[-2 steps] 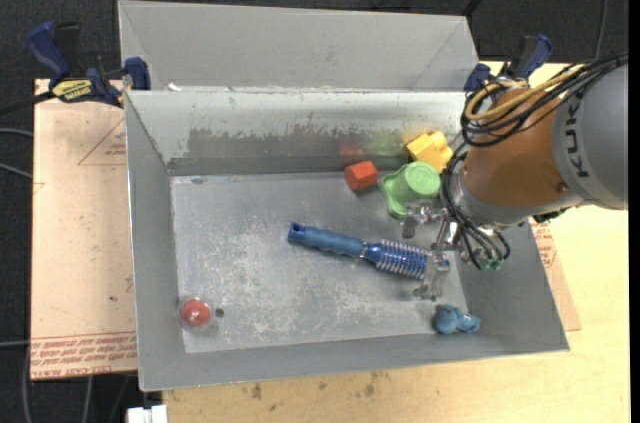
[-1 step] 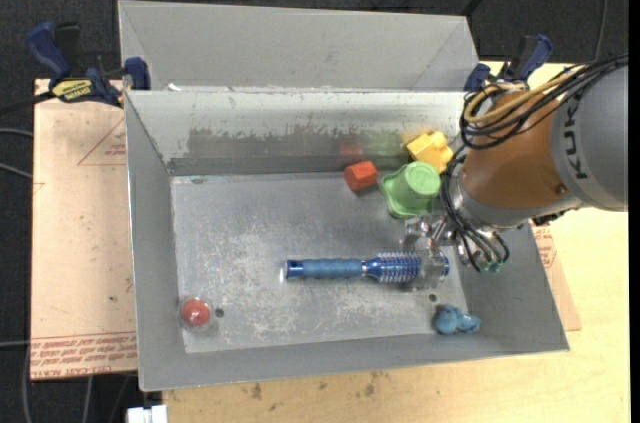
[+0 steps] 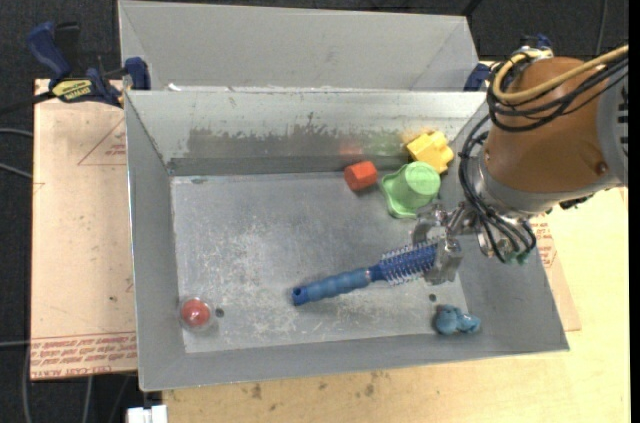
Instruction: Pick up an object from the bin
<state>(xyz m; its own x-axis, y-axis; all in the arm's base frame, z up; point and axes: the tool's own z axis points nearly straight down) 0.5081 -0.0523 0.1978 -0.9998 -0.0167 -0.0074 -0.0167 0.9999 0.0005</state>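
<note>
- Nearest, along the front wall of the bin (image 3: 260,231), a small blue lump (image 3: 455,320) lies at the right and a red ball (image 3: 195,313) in the left corner. Both are well apart from the rest and in nobody's way.
- Next back, a blue brush (image 3: 345,285) lies flat and slantwise, with its handle toward the middle of the floor and its bristle head up to the right. Its bristle end is between the tool's fingers, so it looks the easiest thing to take.
- The tool (image 3: 443,249) stands low at the bristle head. I cannot tell whether it is open or closed, and the end of the bristle head shows between its fingers.
- Behind it, a green cup (image 3: 412,189) sits close to the tool and is the likeliest thing to get knocked on a lift.
- Farthest, an orange cube (image 3: 361,175) and a yellow block (image 3: 428,149) rest at the foot of the back wall.
</note>
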